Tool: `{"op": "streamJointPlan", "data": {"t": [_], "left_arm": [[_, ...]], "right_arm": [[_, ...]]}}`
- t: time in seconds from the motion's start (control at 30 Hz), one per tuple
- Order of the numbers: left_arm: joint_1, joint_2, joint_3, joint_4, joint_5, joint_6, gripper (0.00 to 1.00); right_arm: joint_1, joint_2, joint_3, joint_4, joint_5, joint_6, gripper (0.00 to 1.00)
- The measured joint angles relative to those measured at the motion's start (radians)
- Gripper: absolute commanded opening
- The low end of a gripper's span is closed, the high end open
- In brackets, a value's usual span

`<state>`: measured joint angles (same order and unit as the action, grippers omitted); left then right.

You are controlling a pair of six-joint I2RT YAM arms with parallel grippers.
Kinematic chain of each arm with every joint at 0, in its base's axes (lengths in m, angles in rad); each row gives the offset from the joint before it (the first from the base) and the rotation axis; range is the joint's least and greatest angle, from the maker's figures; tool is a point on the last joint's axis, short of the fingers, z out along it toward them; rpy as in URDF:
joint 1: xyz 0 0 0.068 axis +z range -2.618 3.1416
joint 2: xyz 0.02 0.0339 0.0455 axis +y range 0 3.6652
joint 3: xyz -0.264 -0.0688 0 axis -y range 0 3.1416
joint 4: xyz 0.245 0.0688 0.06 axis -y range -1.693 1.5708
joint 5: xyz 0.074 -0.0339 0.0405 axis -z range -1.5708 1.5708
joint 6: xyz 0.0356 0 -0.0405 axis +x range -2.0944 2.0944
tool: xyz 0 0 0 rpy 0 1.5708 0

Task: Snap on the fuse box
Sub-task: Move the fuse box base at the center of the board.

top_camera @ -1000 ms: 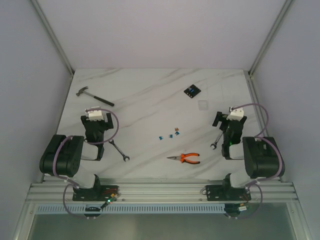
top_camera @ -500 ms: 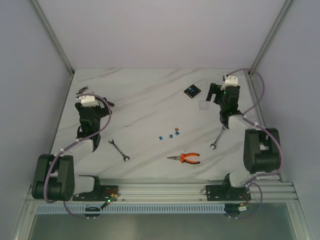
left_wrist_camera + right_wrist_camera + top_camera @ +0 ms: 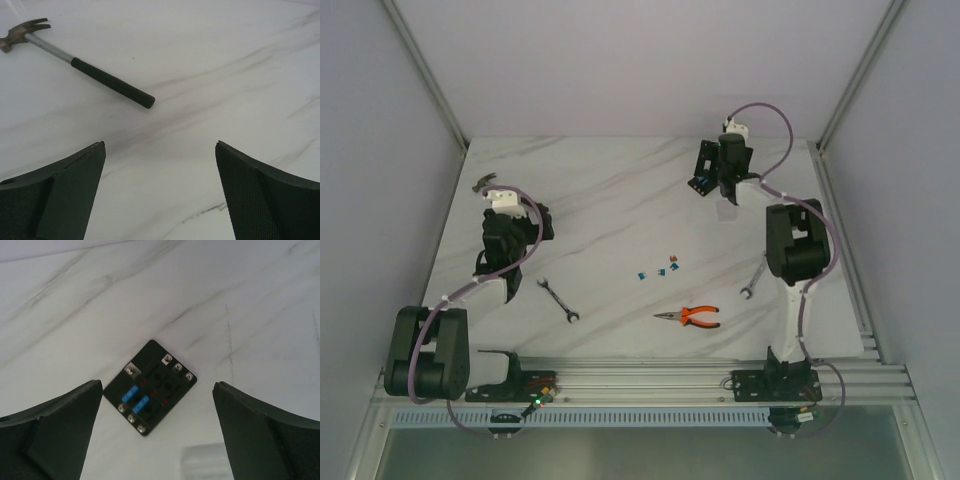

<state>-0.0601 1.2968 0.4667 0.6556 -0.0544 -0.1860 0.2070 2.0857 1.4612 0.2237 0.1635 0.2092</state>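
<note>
Far out, the right hand [image 3: 157, 384] hangs spread over the fuse box [image 3: 150, 388]; left hand [image 3: 160, 145] spread near hammer [image 3: 100, 77].

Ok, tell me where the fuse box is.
Top view: at the table's far end, right of centre, the fuse box lies flat below the open right gripper, beside a clear piece.
</note>
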Motion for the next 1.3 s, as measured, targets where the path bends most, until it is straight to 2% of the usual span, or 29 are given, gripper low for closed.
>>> {"op": "streamJointPlan", "data": {"t": [0.2, 0.4, 0.8, 1.07, 1.3], "left_arm": [[0.000, 0.000, 0.000, -0.008, 0.032, -0.004, 1.00], [0.000, -0.006, 0.000, -0.014, 0.056, -0.008, 1.00], [0.000, -0.023, -0.007, -0.013, 0.148, -0.092, 1.00], [-0.004, -0.079, -0.056, 0.000, 0.211, -0.167, 1.00], [-0.039, -0.092, -0.077, 0.003, 0.254, -0.233, 1.00]], "right_arm": [[0.013, 0.156, 0.210, -0.122, 0.096, 0.105, 0.94], [0.027, 0.236, 0.289, -0.216, 0.127, 0.167, 0.88], [0.095, 0.248, 0.296, -0.264, 0.111, 0.170, 0.70], [0.164, 0.233, 0.251, -0.206, 0.056, 0.090, 0.69], [0.283, 0.186, 0.159, -0.161, -0.050, -0.041, 0.69]]}}
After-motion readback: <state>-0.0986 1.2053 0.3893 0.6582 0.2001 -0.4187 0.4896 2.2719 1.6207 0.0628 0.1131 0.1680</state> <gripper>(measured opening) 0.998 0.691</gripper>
